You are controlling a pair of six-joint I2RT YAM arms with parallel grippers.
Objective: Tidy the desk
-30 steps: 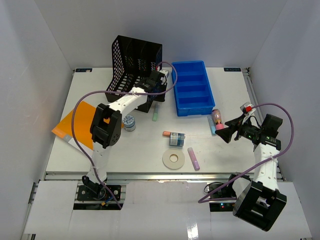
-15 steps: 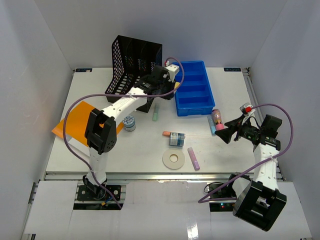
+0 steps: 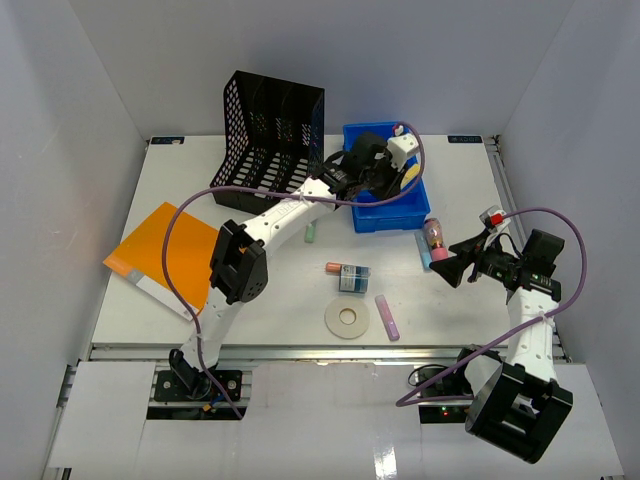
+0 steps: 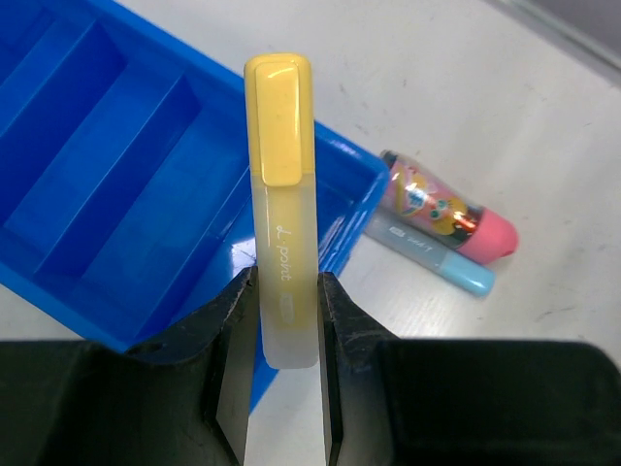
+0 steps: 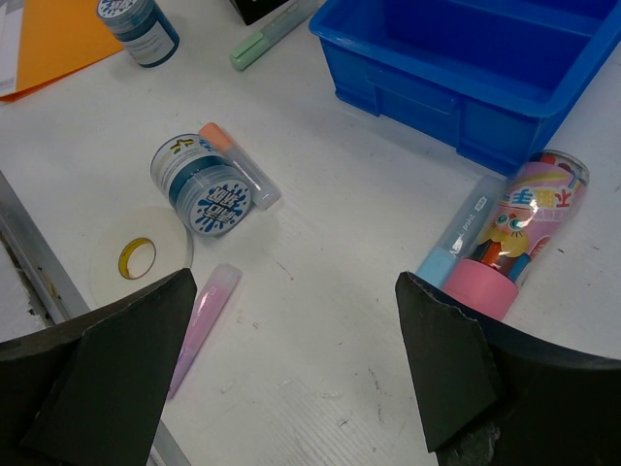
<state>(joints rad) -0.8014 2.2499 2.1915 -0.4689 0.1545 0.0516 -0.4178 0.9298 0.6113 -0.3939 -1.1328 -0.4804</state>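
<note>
The left gripper pinches a pale yellow plastic highlighter low on its barrel, its fingers pressed against either side and the cap pointing away. It hangs above the near right corner of the blue plastic compartment tray, probably so the pen can be dropped into a compartment. I cannot tell whether its length lines up with one.

The large flat white desk spreads beneath and around the tray. Several loose items lie on it, so the tidying looks far from finished.

- **Touching the tray's near right corner, or almost:** a pink-capped cartoon-printed tube and a light blue marker.
- **Nearer than the tray:** a round blue-labelled jar, an orange-capped marker, a white tape roll and a lilac highlighter.
- **Left of the tray:** a mint green highlighter on the desk, with a black mesh file rack beyond.

The right gripper hovers near and right of the tray with its fingers spread wide and holding nothing (plausibly waiting its turn at the tube or marker).
</note>
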